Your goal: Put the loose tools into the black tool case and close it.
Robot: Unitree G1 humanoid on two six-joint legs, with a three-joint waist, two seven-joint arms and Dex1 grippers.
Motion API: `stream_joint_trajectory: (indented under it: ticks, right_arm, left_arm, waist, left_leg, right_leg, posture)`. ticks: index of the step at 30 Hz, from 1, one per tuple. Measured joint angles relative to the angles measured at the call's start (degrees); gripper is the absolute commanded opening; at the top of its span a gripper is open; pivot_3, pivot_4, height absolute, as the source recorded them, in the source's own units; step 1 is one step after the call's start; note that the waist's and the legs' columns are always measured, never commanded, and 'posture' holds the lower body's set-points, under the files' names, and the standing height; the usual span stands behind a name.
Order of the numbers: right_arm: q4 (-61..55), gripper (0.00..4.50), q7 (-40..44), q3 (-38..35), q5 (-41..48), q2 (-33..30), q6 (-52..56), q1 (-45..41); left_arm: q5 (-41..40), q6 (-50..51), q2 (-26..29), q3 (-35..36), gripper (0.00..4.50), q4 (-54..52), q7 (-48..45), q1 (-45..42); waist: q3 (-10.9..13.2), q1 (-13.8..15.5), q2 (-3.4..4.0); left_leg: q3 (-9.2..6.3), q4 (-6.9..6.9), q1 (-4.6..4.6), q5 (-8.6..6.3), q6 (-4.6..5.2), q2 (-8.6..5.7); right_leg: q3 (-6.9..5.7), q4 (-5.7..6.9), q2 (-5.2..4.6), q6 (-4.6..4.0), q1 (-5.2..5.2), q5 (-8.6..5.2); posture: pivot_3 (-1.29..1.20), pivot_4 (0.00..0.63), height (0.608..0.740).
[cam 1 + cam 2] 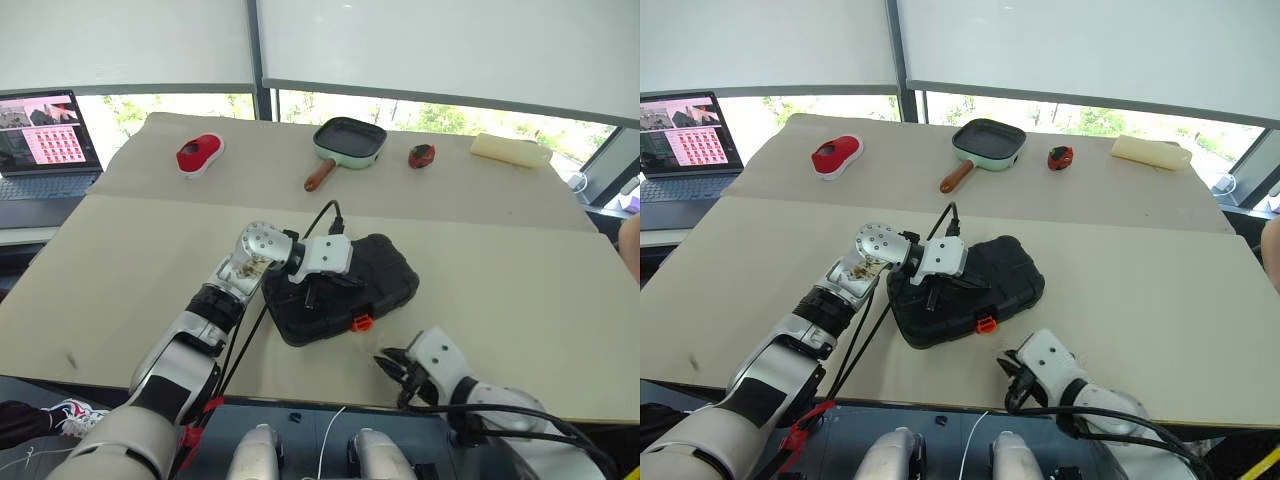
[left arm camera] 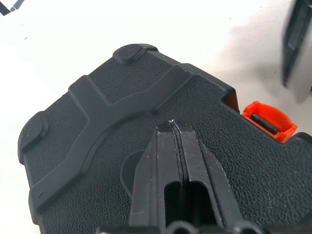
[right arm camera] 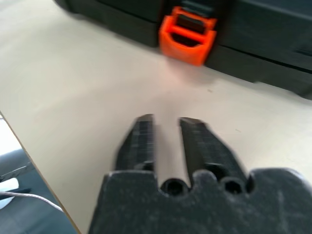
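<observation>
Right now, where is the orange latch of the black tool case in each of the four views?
Left eye view: orange latch on the case's near edge, below centre.
Right eye view: same near edge, below centre.
Left wrist view: sticking out past the lid's edge.
Right wrist view: on the case's front wall, facing the camera.
Shared landmark: the closed black tool case.

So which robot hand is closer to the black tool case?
Left. The left gripper, fingers shut, rests on top of the closed black tool case. The right gripper is off the case, above bare table in front of its orange latch.
</observation>
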Motion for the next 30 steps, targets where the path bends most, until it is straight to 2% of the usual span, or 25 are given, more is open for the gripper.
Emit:
stream_joint_trajectory:
  ticks: [7,10,16,21,30]
  right_arm:
    - [8.93,0.01,-1.37,6.71,-5.75,4.4,-4.9,-9.23]
    - [11.42,0.01,-1.71,7.63,-7.6,5.63,-7.33,-10.63]
    - [11.63,0.01,-1.64,7.47,-9.39,5.42,-9.76,-9.77]
    - [7.24,0.01,-1.23,4.11,-9.09,4.74,-9.52,-6.82]
    - [4.57,0.01,-0.24,2.52,-8.39,4.24,-7.87,-5.71]
  left_arm:
    - [0.29,-0.04,0.03,-0.04,0.01,0.1,-0.08,-0.14]
    - [0.3,-0.04,0.08,-0.04,0.01,0.06,-0.08,-0.15]
    - [0.41,-0.18,0.23,-0.05,0.01,-0.11,0.05,-0.08]
    - [0.46,-0.51,0.54,-0.04,0.01,-0.42,0.07,0.1]
    - [1.09,-1.03,0.25,-0.04,0.01,-0.33,0.33,-0.01]
  waist:
    - [-0.03,-0.04,-0.04]
    - [-0.04,-0.04,-0.04]
    - [-0.05,-0.18,-0.06]
    - [-0.05,-0.22,-0.06]
    - [-0.05,-0.22,-0.05]
  left_leg:
    - [0.0,0.0,0.02,0.0,0.0,0.01]
    - [0.01,0.0,0.01,0.0,0.0,0.01]
    - [0.02,0.0,0.0,0.01,0.01,0.01]
    - [0.03,0.0,-0.01,0.01,0.01,0.02]
    - [0.04,0.0,0.0,0.01,0.01,0.01]
  right_leg:
    - [0.0,0.0,0.02,0.01,0.0,0.0]
    - [0.0,0.0,0.01,-0.01,0.01,0.03]
    - [0.0,0.02,0.01,0.0,-0.01,0.05]
    - [0.0,0.02,0.02,-0.02,-0.02,0.07]
    - [0.0,0.02,0.01,-0.01,-0.01,0.07]
  posture:
    - [0.0,0.15,0.74]
    - [0.0,0.15,0.74]
    - [0.0,0.15,0.74]
    - [0.0,0.15,0.74]
    - [0.0,0.15,0.74]
